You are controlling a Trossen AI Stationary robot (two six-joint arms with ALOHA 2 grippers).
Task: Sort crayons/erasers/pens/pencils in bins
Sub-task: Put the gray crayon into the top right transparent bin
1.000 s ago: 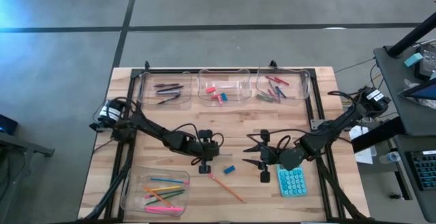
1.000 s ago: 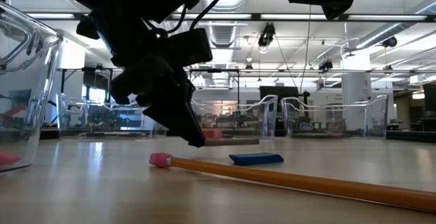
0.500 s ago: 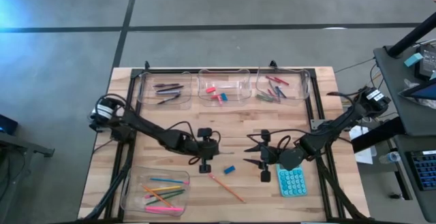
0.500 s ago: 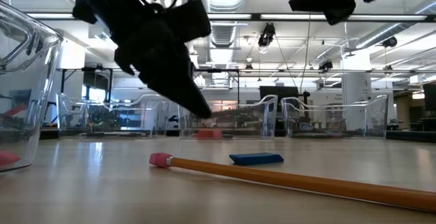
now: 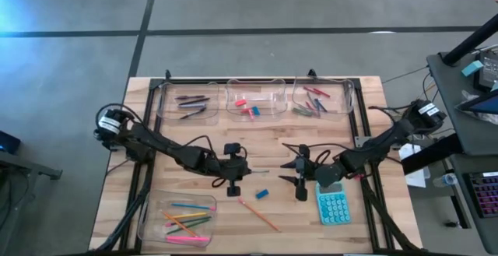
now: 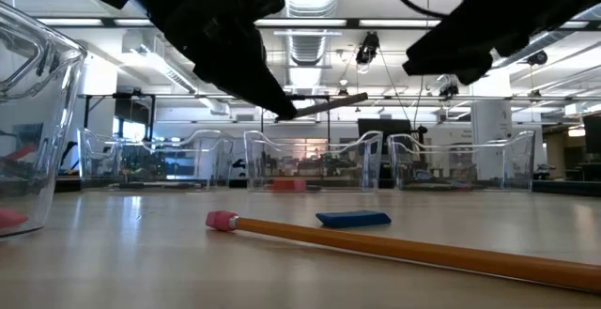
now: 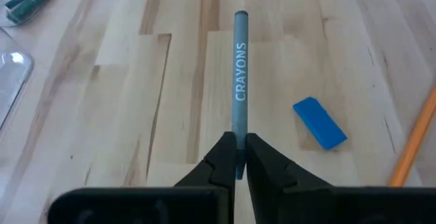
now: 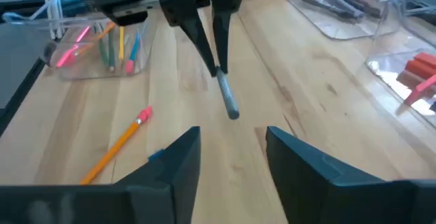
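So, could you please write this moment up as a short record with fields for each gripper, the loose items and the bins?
left gripper: shut on the grey crayon, lifted clear of the table
right gripper: open, empty, facing the crayon's free end
loose on table: blue eraser, orange pencil
far bins: pens, erasers, crayons, one kind per bin
near bin: pencils
other: teal calculator beside the right arm
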